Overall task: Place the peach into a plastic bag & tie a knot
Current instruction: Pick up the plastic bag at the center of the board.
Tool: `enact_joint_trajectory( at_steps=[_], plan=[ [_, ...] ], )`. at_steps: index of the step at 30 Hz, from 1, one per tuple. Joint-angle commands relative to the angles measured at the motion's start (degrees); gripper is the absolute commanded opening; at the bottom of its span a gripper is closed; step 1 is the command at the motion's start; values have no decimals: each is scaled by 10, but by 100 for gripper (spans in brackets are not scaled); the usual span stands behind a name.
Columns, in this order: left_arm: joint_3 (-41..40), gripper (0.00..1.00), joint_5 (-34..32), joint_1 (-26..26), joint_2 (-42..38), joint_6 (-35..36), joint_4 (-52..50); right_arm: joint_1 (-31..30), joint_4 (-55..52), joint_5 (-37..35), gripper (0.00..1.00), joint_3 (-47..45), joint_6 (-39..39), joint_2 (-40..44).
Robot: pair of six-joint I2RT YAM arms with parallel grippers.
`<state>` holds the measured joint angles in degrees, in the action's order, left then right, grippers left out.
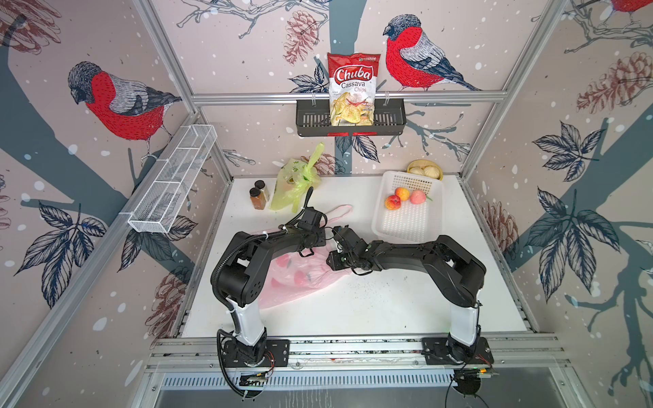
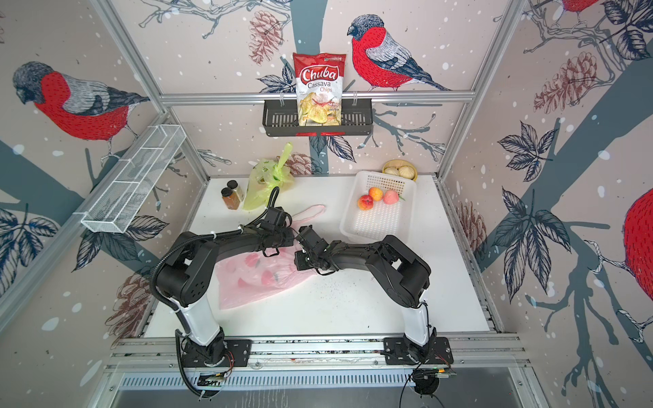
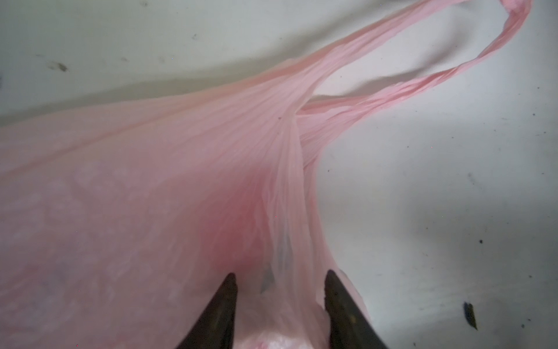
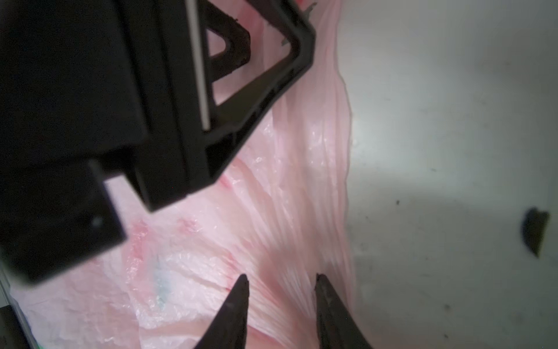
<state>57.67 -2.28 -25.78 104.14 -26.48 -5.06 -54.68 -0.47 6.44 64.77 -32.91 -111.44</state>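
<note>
Dirt-specked white counter (image 1: pixel 388 311). A translucent pink plastic bag (image 1: pixel 300 282) lies near-left under both arms. The left gripper (image 3: pixel 280 273) and right gripper (image 4: pixel 280 276) jaws are each part-open at its gathered film. Three orange-pink round peaches (image 1: pixel 393 202) sit far right in a white perforated plastic tray (image 1: pixel 406 222). Bird-print wallpaper walls (image 1: pixel 583 176) behind. Red blotches inside the bag: fruit or print, can't tell.

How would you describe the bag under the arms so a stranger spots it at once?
On the white tabletop, look left of centre, beneath the two black robot arms. There lies a translucent pink plastic bag with red shapes showing through. Unlike the yellow-green plastic bag standing at the back beside two black-lidded spice jars, it lies flat.
</note>
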Motion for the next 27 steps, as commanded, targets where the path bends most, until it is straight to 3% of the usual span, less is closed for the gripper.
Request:
enact_joint_trajectory(
  at_steps=[1,4,12,17,22,27],
  plan=[
    [-2,25,-15,-1,-14,3,5,0,18,-4,38,-8,-1,17],
    [1,0,-14,0,-39,7,-5,1,15,-9,38,-23,2,51],
    [-19,0,37,-1,-143,29,-32,27,-47,-63,57,-69,21,247],
    [-27,0,100,1,-222,32,-55,122,-110,-110,61,-79,39,343],
    [-8,0,174,3,-271,28,-81,234,-134,-116,60,-61,63,320],
    [33,0,237,10,-287,16,-89,285,-161,-109,53,-21,88,222]
  ],
)
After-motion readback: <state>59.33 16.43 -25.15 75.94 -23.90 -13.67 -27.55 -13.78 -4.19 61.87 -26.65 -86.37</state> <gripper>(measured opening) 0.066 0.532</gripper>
